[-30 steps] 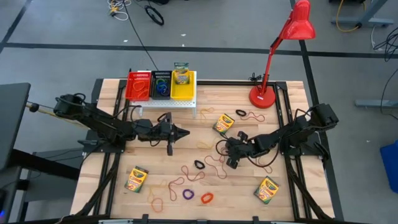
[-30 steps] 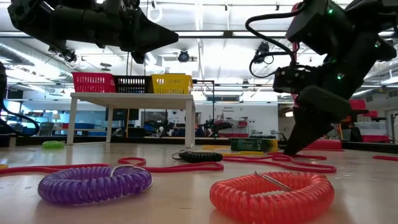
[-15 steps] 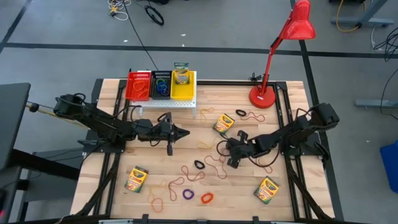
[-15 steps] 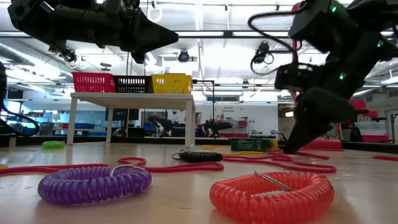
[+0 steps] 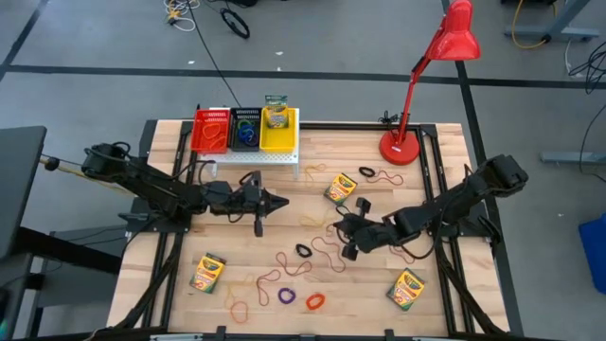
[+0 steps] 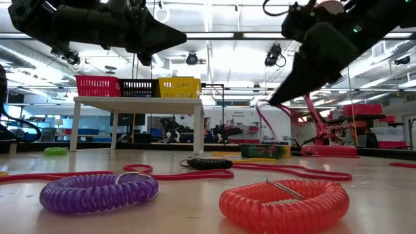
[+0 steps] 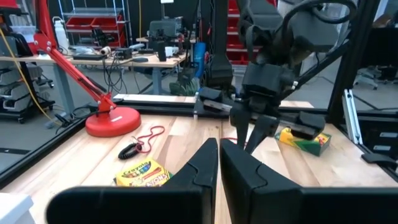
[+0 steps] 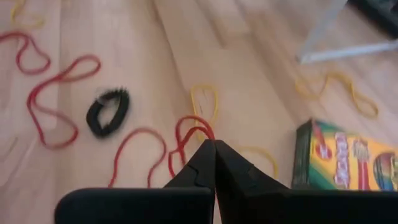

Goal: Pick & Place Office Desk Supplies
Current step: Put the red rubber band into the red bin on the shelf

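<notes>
My right gripper [image 5: 343, 230] hangs above the table's middle, raised off the wood [image 6: 272, 102]. It is shut on a thin red rubber band [image 8: 193, 129] that loops out at its tip [image 8: 208, 146]. Beneath it lie a black loop [image 8: 107, 112], more red bands [image 5: 294, 260] and a crayon box [image 8: 348, 155]. Other crayon boxes [image 5: 206, 272] [image 5: 407, 289] [image 5: 341, 188] sit on the table. A purple loop [image 6: 99, 192] and an orange loop [image 6: 283, 203] lie near the front edge. My left gripper [image 5: 282, 201] waits shut and empty, left of centre.
A white perforated stand [image 5: 256, 156] at the back carries a red basket [image 5: 211, 131], a black basket [image 5: 246, 128] and a yellow basket [image 5: 276, 133]. The red lamp's base [image 5: 402, 147] stands at the back right. Yellow bands [image 5: 241, 284] lie here and there on the table.
My right gripper has shut on the red rubber band, lifted off the table and moved slightly left. The left arm has not moved.
</notes>
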Controlling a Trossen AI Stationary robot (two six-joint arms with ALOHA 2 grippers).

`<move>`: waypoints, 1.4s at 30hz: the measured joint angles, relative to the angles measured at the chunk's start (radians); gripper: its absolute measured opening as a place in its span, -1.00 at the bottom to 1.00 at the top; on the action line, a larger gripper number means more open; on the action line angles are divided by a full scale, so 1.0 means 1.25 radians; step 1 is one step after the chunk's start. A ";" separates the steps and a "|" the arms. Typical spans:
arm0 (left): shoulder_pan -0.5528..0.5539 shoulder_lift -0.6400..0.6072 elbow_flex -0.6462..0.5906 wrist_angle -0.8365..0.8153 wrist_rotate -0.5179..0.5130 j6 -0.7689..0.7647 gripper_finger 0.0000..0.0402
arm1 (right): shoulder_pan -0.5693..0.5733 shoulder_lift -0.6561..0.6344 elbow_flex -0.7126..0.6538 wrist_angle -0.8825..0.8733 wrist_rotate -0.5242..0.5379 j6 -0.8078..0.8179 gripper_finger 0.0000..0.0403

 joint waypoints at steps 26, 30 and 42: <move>-0.001 0.190 0.205 -0.247 0.019 -0.154 -0.52 | 0.004 0.080 -0.007 0.292 0.258 -0.114 -0.98; 0.001 0.270 0.264 -0.243 0.011 -0.163 -0.33 | 0.009 0.088 -0.007 0.339 0.258 -0.139 -0.98; -0.001 0.343 0.352 -0.262 0.027 -0.123 -0.40 | 0.044 0.088 -0.006 0.416 0.257 -0.214 -0.98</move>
